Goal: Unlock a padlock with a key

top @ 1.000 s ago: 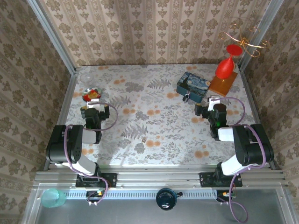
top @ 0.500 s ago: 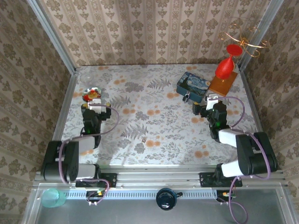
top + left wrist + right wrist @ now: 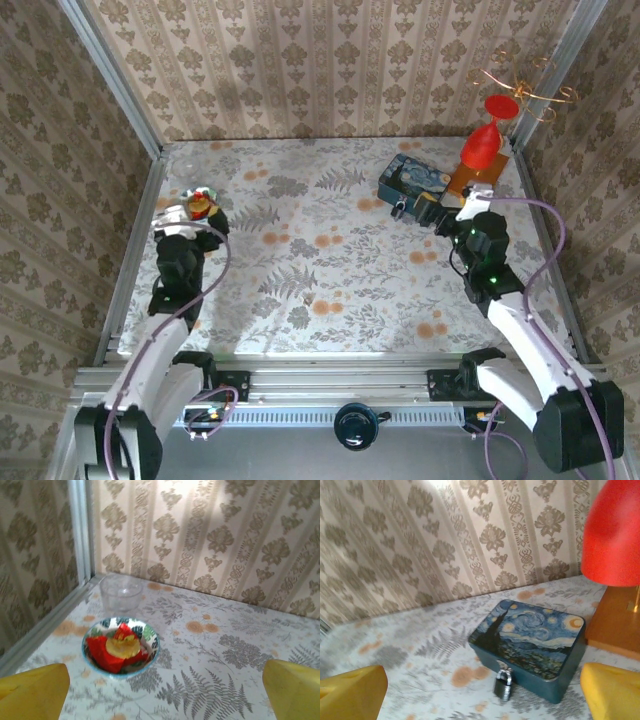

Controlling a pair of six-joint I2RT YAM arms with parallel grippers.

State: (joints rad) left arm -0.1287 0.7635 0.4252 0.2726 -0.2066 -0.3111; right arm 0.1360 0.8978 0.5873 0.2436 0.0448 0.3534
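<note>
The padlock [image 3: 503, 684], tiny and dark with a silvery shackle, hangs on the front clasp of the blue painted tin [image 3: 535, 639] and rests on the table. In the top view the padlock [image 3: 398, 210] is just left of my right gripper [image 3: 437, 212]. The right gripper [image 3: 482, 700] is open, its yellow fingertips [image 3: 351, 694] wide apart, a short way from the padlock. My left gripper [image 3: 162, 700] is open and empty, facing a small patterned bowl [image 3: 152, 639] of red and yellow pieces. I cannot make out a key.
A clear glass cup [image 3: 121, 592] stands behind the bowl near the left rail. A red shape [image 3: 612, 535] on a wooden base [image 3: 615, 622] sits right of the tin. Wallpapered walls close the back and sides.
Both arms have lifted their grippers. The left gripper moved up to the bowl, and the right gripper moved up near the tin and padlock.
</note>
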